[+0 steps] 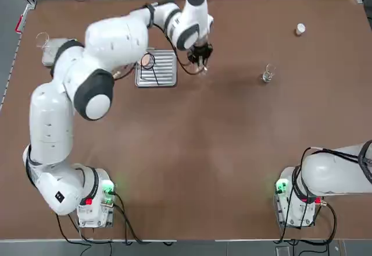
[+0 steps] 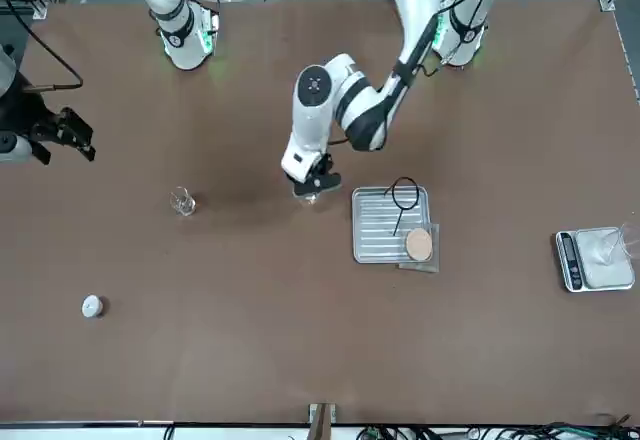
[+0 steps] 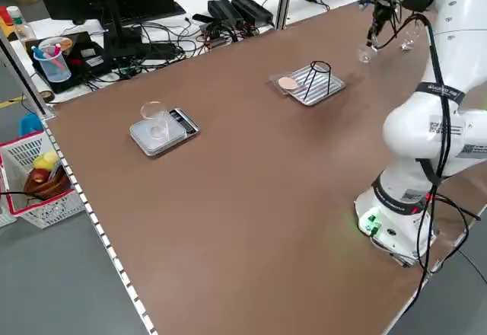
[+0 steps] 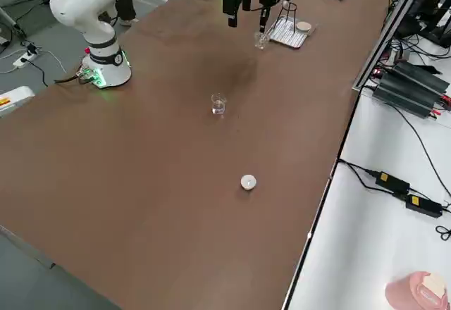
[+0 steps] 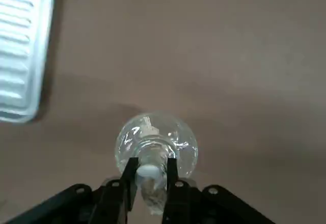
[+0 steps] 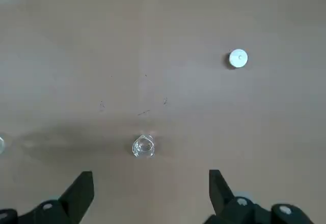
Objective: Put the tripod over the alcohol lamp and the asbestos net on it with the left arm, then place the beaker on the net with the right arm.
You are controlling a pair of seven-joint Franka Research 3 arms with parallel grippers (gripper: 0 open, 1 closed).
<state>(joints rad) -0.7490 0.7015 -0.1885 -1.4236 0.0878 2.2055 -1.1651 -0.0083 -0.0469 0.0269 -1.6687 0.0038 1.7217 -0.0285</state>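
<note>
Alcohol lamp point(image 5: 154, 150) pinched by outstretched left arm's fingers point(image 5: 173, 175).

Ribbed silver tray point(image 1: 157, 68) lies flat on the brown surface point(image 1: 192, 157). Digital scale point(image 3: 163, 131) near the surface's left edge, a clear glass cup point(image 3: 155, 119) upright on its platform. Small white capped bottle point(image 1: 300, 29) stands alone, far right side.
</note>
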